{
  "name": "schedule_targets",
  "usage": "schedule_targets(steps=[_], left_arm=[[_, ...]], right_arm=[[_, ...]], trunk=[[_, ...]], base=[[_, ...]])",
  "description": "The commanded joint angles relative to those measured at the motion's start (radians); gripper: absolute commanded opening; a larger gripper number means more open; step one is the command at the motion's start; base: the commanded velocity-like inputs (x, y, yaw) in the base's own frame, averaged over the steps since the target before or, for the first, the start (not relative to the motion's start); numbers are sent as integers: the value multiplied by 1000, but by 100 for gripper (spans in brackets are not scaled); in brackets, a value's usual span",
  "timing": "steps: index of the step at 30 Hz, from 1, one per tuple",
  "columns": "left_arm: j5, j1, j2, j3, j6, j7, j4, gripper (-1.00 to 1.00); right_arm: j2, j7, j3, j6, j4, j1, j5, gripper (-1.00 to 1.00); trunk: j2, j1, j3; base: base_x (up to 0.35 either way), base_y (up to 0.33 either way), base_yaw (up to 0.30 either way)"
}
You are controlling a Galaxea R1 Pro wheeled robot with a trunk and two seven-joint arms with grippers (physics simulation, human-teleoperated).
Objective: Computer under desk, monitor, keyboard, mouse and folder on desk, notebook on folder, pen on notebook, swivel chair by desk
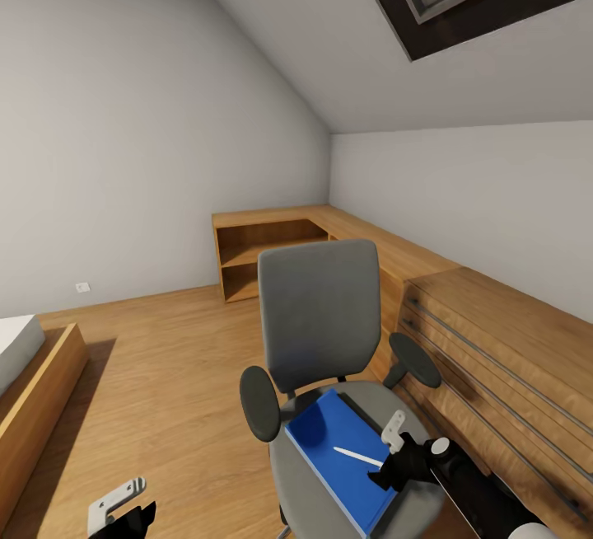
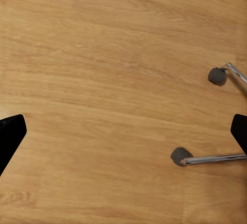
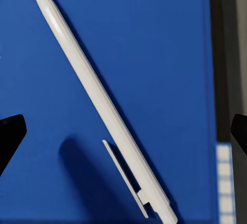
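Observation:
The swivel chair [image 1: 319, 321] stands close in front of me, its grey back facing the room. On its seat lies the blue folder [image 1: 342, 461], with the white pen [image 1: 357, 457] resting on top. A dark strip [image 1: 362, 410] runs along the folder's edge; I cannot tell if it is the notebook. My right gripper [image 1: 387, 456] hovers just over the pen [image 3: 103, 106] and folder [image 3: 144, 39], open, with the pen lying between its fingers [image 3: 11, 134]. My left gripper [image 1: 123, 504] hangs open over the bare floor. The desk, monitor, keyboard, mouse and computer are out of view.
A low light-wood cabinet [image 1: 272, 244] runs along the far wall and turns into a slatted wooden unit [image 1: 502, 358] just right of the chair. A bed frame [image 1: 37, 391] sits at the left. Chair castors [image 2: 180, 155] show beside my left gripper [image 2: 123, 134].

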Motion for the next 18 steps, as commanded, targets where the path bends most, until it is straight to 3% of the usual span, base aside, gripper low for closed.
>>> schedule_targets(steps=[1, 18], left_arm=[[9, 0, 1, -2, 1, 9, -2, 100], [10, 0, 1, 1, 1, 9, -2, 100]], right_arm=[[-1, 4, 2, 3, -2, 0, 8, 100], [-2, 8, 22, 2, 1, 0, 8, 100]], trunk=[[-1, 0, -1], [-1, 0, -1]], base=[[0, 0, 0], [0, 0, 0]])
